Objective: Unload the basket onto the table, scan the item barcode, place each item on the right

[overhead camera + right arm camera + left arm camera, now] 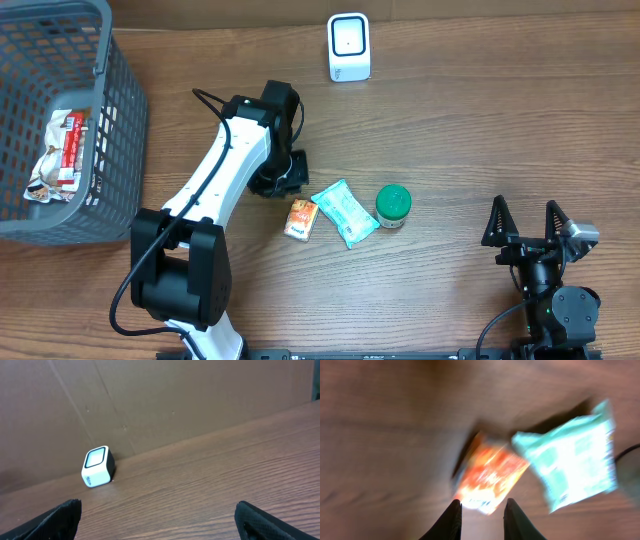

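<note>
Wood surface (450, 120): packet (492, 477) lies just ahead of the nearer left gripper (482, 505), slightly parted, empty; right gripper (524, 206) agape.

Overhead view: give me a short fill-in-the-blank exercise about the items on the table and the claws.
The mint packet lies between the orange packet and the jar with the ___ lid. The gray basket sits at the overhead picture's ___ edge. The right claw stands wide ___, holding nothing.
Missing words: green; left; open.
</note>
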### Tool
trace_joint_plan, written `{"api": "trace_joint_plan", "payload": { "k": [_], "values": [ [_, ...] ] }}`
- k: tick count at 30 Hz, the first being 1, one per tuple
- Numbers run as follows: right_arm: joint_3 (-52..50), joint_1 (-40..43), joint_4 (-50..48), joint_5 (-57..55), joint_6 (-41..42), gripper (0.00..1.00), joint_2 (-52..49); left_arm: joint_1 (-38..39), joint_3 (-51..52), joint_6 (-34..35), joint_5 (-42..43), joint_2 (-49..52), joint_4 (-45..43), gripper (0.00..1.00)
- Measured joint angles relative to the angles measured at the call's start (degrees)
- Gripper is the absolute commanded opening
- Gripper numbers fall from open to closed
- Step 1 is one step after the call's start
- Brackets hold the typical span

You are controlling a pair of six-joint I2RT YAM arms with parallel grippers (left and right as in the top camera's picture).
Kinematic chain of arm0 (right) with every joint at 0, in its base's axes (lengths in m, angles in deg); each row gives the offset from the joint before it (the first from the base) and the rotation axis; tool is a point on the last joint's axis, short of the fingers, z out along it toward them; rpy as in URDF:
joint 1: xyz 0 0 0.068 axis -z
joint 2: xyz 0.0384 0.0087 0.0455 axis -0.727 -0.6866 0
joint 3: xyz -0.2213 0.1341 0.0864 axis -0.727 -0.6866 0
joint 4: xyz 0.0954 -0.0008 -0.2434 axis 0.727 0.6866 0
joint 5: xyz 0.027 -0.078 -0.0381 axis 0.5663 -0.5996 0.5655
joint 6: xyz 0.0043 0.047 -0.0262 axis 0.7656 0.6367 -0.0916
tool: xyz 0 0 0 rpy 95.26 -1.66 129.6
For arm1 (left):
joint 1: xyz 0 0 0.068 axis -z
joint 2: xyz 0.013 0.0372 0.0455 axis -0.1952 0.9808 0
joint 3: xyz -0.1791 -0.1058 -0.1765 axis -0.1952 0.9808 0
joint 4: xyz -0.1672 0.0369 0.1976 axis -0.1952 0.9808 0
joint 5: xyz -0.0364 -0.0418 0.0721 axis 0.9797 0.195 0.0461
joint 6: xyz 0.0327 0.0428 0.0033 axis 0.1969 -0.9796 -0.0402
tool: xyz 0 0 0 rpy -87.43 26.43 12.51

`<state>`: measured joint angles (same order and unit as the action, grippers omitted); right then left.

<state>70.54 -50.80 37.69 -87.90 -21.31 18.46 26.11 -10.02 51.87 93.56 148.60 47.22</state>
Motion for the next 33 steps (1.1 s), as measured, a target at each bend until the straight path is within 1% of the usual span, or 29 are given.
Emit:
{"api": "trace_joint_plan", "payload": {
  "k": [3,6,12,16,21,26,33],
  "values": [
    [0.0,0.0,0.0,0.0,-0.02,1.0,0.0,0.0,0.17,-0.94,-2.32,0.0,3.19,0.19],
    [0.0,0.0,0.0,0.0,-0.02,1.0,0.02,0.0,1.55,-1.38,-4.2,0.0,3.17,0.19],
    [0.0,0.0,-0.04,-0.02,0.0,1.0,0.02,0.0,9.14,-1.31,-6.32,0.0,-4.39,0.2],
    [0.0,0.0,-0.02,-0.02,0.0,1.0,0.0,0.0,14.21,-1.03,-6.54,0.02,-8.9,0.18],
    [0.0,0.0,0.0,-0.02,0.0,1.0,0.0,0.0,17.46,-0.63,-3.98,0.02,-10.69,0.17],
    [0.0,0.0,0.02,-0.02,0.0,1.0,0.02,0.04,17.59,-0.68,0.0,0.02,-10.91,0.17],
    [0.0,0.0,0.02,0.0,-0.02,1.0,0.0,0.66,17.59,-0.68,1.75,0.02,-13.92,0.18]
  ]
}}
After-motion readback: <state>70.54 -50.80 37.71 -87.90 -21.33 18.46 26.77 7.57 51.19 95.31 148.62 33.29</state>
